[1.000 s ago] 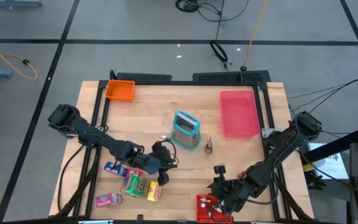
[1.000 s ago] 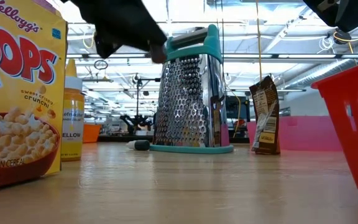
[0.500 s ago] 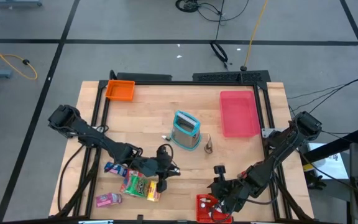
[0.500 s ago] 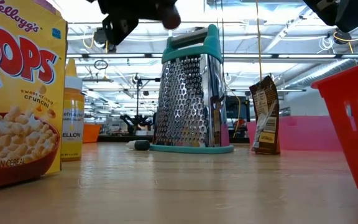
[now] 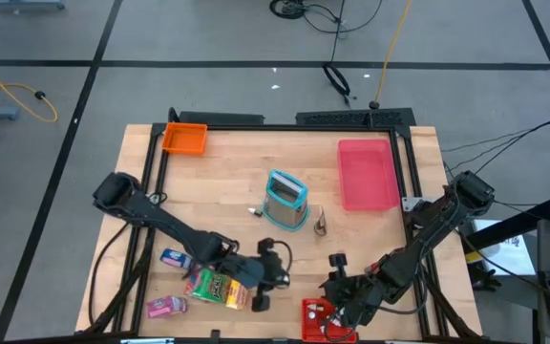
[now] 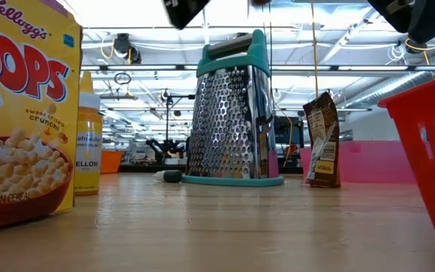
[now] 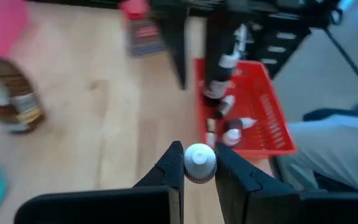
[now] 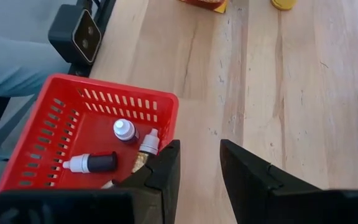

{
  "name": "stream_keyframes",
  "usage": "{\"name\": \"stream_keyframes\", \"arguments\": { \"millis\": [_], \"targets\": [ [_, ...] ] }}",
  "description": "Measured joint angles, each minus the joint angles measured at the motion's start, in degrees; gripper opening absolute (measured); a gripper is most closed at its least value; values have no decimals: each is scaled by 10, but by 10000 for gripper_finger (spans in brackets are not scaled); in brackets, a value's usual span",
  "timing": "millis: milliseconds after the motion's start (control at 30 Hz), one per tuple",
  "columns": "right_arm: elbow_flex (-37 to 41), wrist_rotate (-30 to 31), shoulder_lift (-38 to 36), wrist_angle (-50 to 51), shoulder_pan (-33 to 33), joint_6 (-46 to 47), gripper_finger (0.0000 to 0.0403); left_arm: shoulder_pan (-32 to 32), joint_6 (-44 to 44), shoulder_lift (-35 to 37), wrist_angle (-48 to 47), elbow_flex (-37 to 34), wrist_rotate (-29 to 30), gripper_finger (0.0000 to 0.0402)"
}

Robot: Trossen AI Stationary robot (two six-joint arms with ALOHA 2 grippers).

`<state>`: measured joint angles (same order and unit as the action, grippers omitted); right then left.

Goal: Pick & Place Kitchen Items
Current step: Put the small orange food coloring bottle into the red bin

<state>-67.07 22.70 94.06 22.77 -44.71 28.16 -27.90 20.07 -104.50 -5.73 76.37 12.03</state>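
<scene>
My left gripper [image 7: 197, 163] is pinched shut on a small white-capped bottle [image 7: 199, 160], the cap poking up between the two fingertips. From overhead I see that gripper [image 5: 267, 277] well above the front of the table [image 5: 227, 182], just right of the heap of snack packets [image 5: 213, 285] and some way left of the red bin [image 5: 315, 311]. In the wrist view the red bin [image 7: 272, 112] lies ahead of the held bottle, with several more small bottles [image 7: 232, 127] already on its floor, and the dark bulk of the other arm stands over its far edge, partly across my line to it.

My right gripper [image 8: 199, 168] hangs at the bin's rim [image 8: 129, 96] with its fingers parted and nothing between them; three small bottles [image 8: 124, 129] show inside the basket beside it. From above, that gripper [image 5: 340, 283] sits at the bin's upper edge, near the front right of the table.

Further out, the teal-framed grater [image 5: 285, 200] stands mid-table, with a small dark bottle [image 6: 171, 176] lying at its foot and a brown packet [image 6: 322, 140] upright just to its right. The pink tray [image 5: 367, 174] lies at the back right and the orange bin [image 5: 184, 139] at the back left corner. At table height a cereal box [image 6: 23, 113] and a yellow bottle [image 6: 87, 143] fill the near left
</scene>
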Motion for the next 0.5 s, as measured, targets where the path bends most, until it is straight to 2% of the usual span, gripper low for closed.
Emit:
{"name": "stream_keyframes", "arguments": {
  "millis": [367,500],
  "targets": [
    [0,1,0,20,0,1,105,6,-65,-121,-55,146,-97,47],
    [0,2,0,27,0,6,105,6,-72,-142,-64,179,-130,47]
  ]
}}
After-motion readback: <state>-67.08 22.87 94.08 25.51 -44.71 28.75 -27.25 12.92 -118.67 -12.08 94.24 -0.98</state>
